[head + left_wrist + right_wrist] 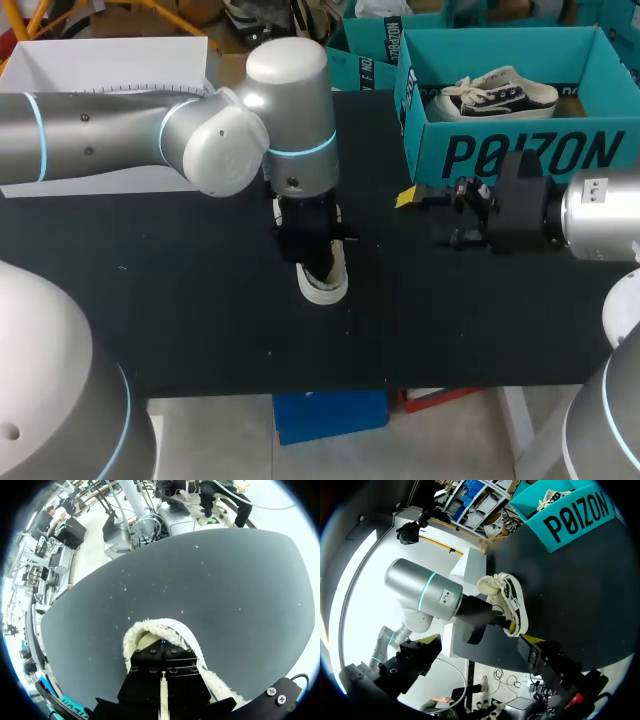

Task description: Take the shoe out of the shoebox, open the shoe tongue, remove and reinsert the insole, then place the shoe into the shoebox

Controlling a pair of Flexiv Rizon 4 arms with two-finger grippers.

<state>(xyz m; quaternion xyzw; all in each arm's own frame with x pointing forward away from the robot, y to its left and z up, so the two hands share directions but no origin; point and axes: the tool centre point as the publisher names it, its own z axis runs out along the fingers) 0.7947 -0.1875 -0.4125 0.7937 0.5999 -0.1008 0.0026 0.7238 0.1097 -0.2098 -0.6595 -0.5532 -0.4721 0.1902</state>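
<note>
Only the left gripper had a part in the step in hand, which I judged to be working at the shoe's opening to reach the insole. The left gripper [314,255] stood straight down over the shoe [328,287], and it was clamped shut. To do this well, it needed to pin the shoe squarely to the bench [180,300]. The right gripper [432,215], open and empty at middle right of the head view, should stay still, clear of the shoe (a sideways tug would likely tip the shoe).

The shoe sat at the centre of the head view, outside the teal shoebox [520,150] at upper right and well apart from it. It looked low-cut, with a white sole and a cream fleecy lining [150,630] that seemed soft enough to give under pressure.
</note>
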